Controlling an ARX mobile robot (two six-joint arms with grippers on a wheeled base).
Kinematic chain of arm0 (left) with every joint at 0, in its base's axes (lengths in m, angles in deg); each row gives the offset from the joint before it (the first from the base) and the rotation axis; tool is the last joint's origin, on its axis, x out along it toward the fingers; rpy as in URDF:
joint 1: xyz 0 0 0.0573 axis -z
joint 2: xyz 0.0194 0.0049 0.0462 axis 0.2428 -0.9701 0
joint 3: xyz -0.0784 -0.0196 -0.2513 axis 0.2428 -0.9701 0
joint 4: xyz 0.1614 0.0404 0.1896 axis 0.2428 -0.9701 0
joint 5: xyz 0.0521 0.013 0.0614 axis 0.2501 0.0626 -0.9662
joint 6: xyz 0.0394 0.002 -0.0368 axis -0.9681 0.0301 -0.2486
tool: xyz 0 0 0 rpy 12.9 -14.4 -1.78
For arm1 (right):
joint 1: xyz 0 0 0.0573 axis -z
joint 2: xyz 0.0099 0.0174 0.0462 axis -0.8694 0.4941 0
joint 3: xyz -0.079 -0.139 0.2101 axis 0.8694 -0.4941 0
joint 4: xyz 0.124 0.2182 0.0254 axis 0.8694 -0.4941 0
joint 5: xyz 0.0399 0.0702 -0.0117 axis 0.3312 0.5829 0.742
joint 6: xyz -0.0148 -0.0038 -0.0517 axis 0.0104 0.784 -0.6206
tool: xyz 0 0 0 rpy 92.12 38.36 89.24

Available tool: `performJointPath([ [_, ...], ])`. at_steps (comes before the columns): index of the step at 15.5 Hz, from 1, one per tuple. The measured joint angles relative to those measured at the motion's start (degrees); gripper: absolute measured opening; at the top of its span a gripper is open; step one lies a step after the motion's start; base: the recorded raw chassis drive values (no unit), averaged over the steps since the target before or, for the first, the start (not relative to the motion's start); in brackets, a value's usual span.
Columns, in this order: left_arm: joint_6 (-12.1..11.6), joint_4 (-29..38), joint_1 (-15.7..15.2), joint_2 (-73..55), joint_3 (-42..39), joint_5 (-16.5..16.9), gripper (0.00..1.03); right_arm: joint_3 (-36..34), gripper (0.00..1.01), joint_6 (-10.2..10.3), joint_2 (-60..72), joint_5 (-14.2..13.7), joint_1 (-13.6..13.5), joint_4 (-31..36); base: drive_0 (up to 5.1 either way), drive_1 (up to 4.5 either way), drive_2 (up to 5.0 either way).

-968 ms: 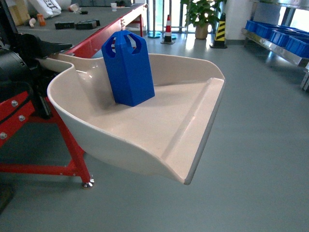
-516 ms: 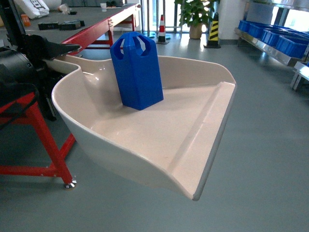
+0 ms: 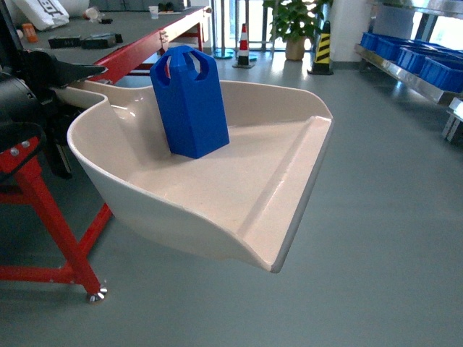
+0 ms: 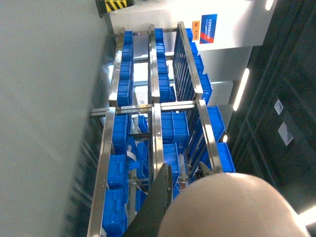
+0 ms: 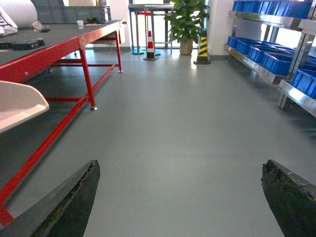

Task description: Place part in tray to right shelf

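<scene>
The cream-white tray (image 3: pixel 282 195) hangs in the air in front of me, its handle running off to the left. My left gripper (image 3: pixel 72 78) is shut on that handle. The blue part (image 3: pixel 189 101) stands upright in the tray's back half. In the left wrist view a black finger (image 4: pixel 159 197) lies beside the tray's rounded cream back (image 4: pixel 232 207). The steel shelf (image 3: pixel 405 72) with blue crates is far off at the upper right. My right gripper (image 5: pixel 180 165) is open over bare floor, and the tray's edge (image 5: pixel 19 103) shows at its left.
A red-framed work table (image 3: pixel 51 210) stands close on the left, its foot (image 3: pixel 94 293) on the grey floor. A traffic cone (image 3: pixel 244 43), a potted plant (image 3: pixel 293 25) and a striped post (image 3: pixel 319 47) stand at the back. The shelf rack (image 4: pixel 153 123) holds several blue crates.
The head view has shifted: the red table's foot slid left and down. The tray swayed right, then back left, with the part still upright in it.
</scene>
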State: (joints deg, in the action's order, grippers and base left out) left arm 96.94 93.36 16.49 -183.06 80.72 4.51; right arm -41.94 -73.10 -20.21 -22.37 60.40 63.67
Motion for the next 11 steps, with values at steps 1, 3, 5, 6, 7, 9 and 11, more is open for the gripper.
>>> performJointPath([
  [1,0.0,0.0,0.0,0.0,0.0,-0.1,0.12,0.0,0.98,0.0,0.0,0.0,0.0,0.1,0.0,4.22,-4.2],
  [3,0.0,-0.1,0.0,0.0,0.0,0.0,0.12,0.0,0.98,0.0,0.0,0.0,0.0,0.0,0.0,4.22,-4.2],
  [5,0.0,0.1,0.0,0.0,0.0,0.2,0.12,0.0,0.98,0.0,0.0,0.0,0.0,0.0,0.0,4.22,-4.2],
  [6,0.0,-0.1,0.0,0.0,0.0,-0.1,0.12,0.0,0.98,0.0,0.0,0.0,0.0,-0.1,0.0,4.22,-4.2],
  [7,0.0,0.3,0.0,0.0,0.0,0.1,0.12,0.0,0.98,0.0,0.0,0.0,0.0,0.0,0.0,4.22,-4.2],
  [9,0.0,-0.1,0.0,0.0,0.0,0.1,0.12,0.0,0.98,0.0,0.0,0.0,0.0,0.0,0.0,4.22,-4.2],
  [11,0.0,0.0,0.0,0.0,0.0,0.0,0.12,0.0,0.98,0.0,0.0,0.0,0.0,0.0,0.0,4.22,-4.2],
])
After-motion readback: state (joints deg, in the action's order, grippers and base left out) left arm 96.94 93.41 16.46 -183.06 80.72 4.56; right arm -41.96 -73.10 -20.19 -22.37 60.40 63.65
